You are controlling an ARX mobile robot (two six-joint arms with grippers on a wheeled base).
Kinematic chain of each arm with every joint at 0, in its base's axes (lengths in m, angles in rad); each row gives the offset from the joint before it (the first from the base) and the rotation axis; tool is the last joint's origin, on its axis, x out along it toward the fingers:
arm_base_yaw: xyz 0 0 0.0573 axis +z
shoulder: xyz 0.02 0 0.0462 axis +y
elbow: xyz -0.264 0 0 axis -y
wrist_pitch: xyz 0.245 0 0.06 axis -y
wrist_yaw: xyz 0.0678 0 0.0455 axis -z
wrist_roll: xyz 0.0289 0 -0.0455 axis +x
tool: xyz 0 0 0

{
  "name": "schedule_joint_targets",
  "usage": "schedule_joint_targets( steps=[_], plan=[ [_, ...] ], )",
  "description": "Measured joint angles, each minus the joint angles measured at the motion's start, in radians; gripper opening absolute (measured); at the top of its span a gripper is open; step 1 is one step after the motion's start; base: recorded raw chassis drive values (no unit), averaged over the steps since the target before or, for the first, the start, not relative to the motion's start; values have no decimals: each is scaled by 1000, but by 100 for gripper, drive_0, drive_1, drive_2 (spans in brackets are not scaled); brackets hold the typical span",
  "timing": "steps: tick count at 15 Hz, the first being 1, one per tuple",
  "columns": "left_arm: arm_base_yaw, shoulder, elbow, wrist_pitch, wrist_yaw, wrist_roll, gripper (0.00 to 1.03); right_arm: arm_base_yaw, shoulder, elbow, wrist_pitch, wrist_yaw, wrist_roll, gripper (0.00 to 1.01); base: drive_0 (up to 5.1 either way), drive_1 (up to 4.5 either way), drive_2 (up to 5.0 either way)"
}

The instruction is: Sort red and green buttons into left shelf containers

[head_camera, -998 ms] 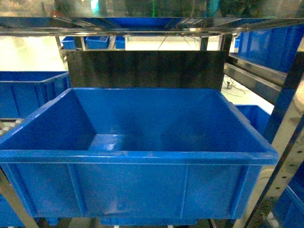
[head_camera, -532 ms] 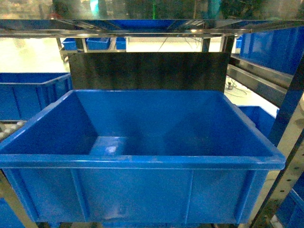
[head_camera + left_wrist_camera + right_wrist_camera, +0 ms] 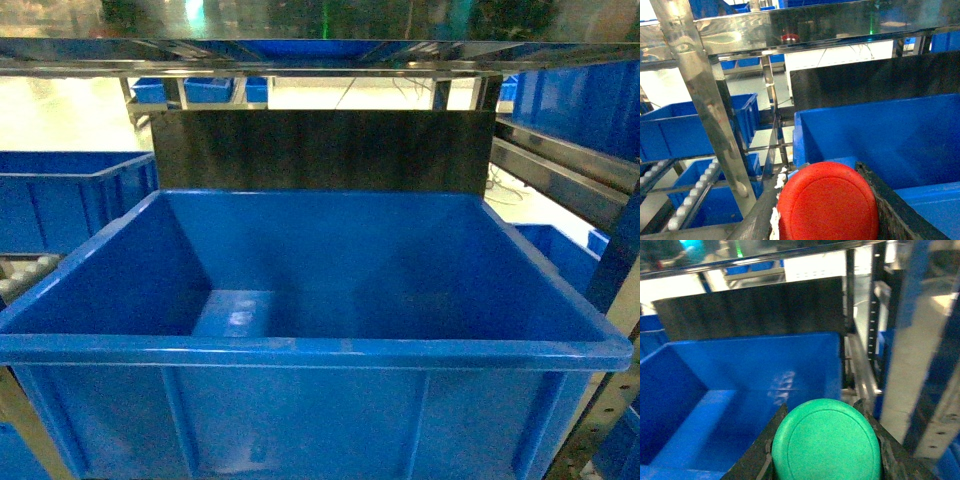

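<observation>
A round red button [image 3: 827, 202] fills the bottom of the left wrist view, with my left gripper [image 3: 825, 200] shut on it between two dark fingers [image 3: 890, 205]. In the right wrist view my right gripper [image 3: 826, 440] is shut on a round green button [image 3: 826, 442]. A large blue container [image 3: 310, 350] sits straight ahead on the shelf, and its inside looks bare. The same container [image 3: 880, 140] lies just beyond the red button, and the container [image 3: 740, 385] lies ahead and left of the green button. Neither gripper shows in the head view.
A metal shelf upright [image 3: 705, 100] stands left of the red button, with smaller blue bins [image 3: 685, 130] and rollers behind it. A black panel [image 3: 320, 150] backs the container under a steel shelf beam [image 3: 300, 55]. A perforated post [image 3: 925, 390] rises at right.
In the head view the big blue container has grown larger and slid right, so the camera has moved closer and a little to the left.
</observation>
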Motion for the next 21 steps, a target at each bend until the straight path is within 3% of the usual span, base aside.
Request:
schedule_joint_targets(
  steps=[2, 3, 5, 19, 21],
  plan=[
    [0, 0, 0, -2, 0, 0, 32, 80, 18, 11, 9, -40, 17, 32, 0, 0, 0],
    [0, 0, 0, 0, 0, 0, 32, 129, 18, 23, -3, -28, 16, 32, 0, 0, 0],
    [0, 0, 0, 0, 0, 0, 32, 181, 28, 38, -29, 19, 11, 32, 0, 0, 0],
    [0, 0, 0, 0, 0, 0, 32, 187, 34, 41, -31, 41, 11, 32, 0, 0, 0],
    [0, 0, 0, 0, 0, 0, 32, 270, 199, 137, 69, 116, 5, 32, 0, 0, 0]
  ],
)
